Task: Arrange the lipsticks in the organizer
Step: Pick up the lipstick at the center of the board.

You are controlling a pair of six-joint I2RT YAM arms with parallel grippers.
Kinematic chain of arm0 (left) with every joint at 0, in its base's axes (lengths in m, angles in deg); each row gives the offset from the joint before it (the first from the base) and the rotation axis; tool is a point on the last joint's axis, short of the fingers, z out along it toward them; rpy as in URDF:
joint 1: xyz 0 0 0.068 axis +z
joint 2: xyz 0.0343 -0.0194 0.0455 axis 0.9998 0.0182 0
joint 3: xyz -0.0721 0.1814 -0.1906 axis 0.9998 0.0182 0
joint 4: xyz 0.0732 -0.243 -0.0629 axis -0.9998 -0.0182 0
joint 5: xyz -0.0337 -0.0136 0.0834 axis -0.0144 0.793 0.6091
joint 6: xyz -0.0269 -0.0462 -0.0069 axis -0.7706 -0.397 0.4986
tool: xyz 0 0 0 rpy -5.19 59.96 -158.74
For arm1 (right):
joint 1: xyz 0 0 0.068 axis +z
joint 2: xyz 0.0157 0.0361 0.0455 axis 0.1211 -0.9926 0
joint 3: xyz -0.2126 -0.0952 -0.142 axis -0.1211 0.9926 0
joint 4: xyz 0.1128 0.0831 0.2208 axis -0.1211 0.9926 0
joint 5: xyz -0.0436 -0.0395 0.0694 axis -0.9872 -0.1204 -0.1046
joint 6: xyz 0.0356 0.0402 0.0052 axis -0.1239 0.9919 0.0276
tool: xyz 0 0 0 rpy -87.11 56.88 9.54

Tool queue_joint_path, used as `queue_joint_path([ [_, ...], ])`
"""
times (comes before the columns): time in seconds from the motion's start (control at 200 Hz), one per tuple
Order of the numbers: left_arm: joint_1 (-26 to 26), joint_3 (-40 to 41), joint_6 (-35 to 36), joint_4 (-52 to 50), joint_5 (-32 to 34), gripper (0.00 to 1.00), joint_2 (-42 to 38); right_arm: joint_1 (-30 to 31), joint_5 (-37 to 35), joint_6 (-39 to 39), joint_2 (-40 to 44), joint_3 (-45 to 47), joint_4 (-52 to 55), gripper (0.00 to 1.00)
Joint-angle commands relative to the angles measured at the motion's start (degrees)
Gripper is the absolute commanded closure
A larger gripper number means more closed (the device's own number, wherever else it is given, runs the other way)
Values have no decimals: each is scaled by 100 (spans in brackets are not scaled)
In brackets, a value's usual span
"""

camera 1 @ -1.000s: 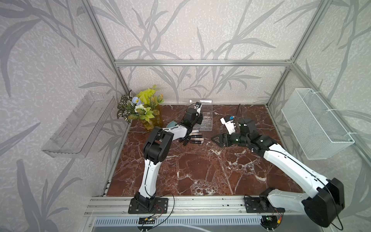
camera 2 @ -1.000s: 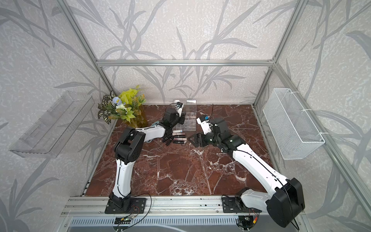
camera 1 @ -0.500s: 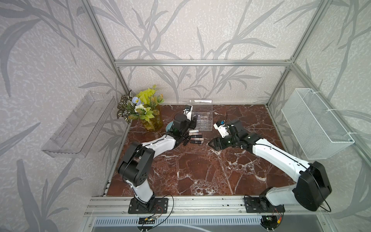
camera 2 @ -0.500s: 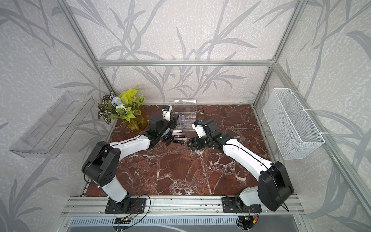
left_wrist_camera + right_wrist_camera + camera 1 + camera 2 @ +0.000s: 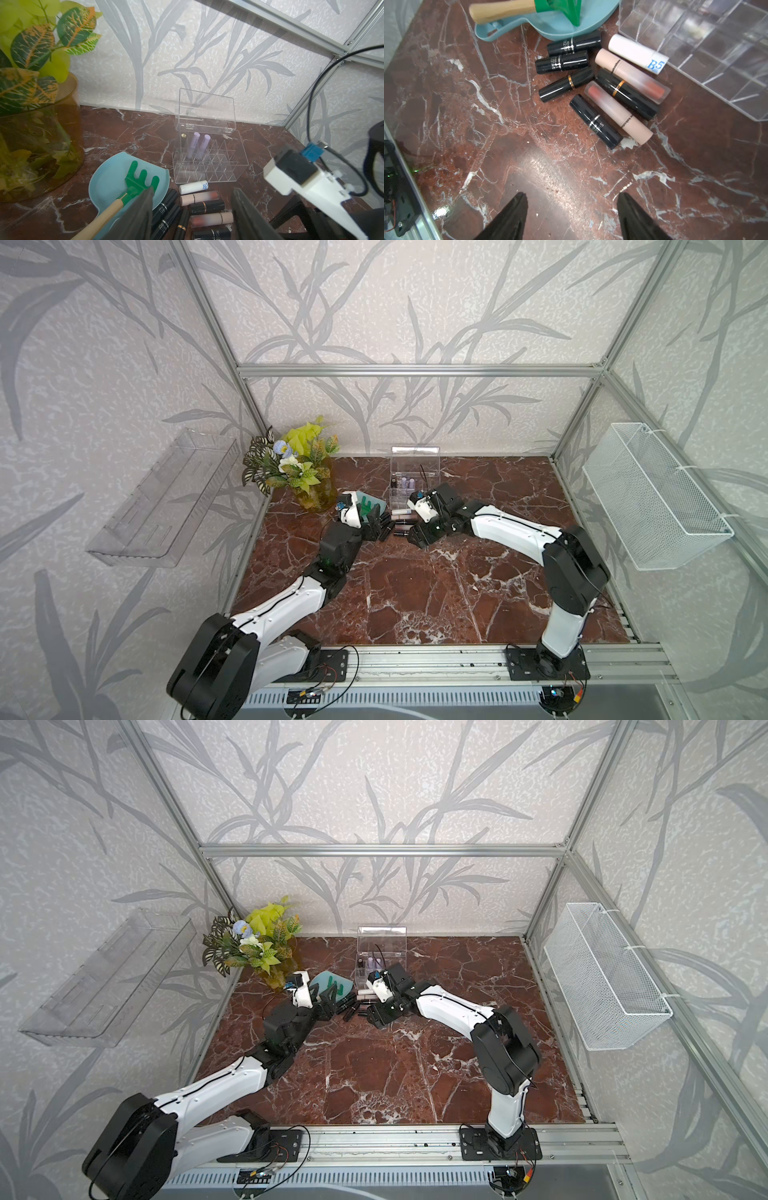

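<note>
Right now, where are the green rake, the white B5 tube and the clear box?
green rake (image 5: 136,184): left wrist view, green head.
white B5 tube (image 5: 636,53): right wrist view, white middle.
clear box (image 5: 224,172): left wrist view, front wall.

bright, even, diffuse light with soft shadows. glare gleams on the marble table (image 5: 542,166) in the right wrist view; the left gripper (image 5: 194,190) is blurred up close.
</note>
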Motion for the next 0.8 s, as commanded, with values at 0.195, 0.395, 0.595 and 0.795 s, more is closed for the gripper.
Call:
queue_joint_path([
  [0.195,-11,134,-28,313,260,39,-208,87,-89,-335,-846,-947,602,28],
  [0.395,-5,109,11,313,265,39,-190,89,-37,-301,-1167,-1284,660,28],
  [0.595,-4,108,25,331,237,39,-203,85,-85,-360,-1450,-1524,752,28],
  [0.795,-6,126,44,331,270,39,-244,85,-45,-380,-1753,-1777,852,28],
])
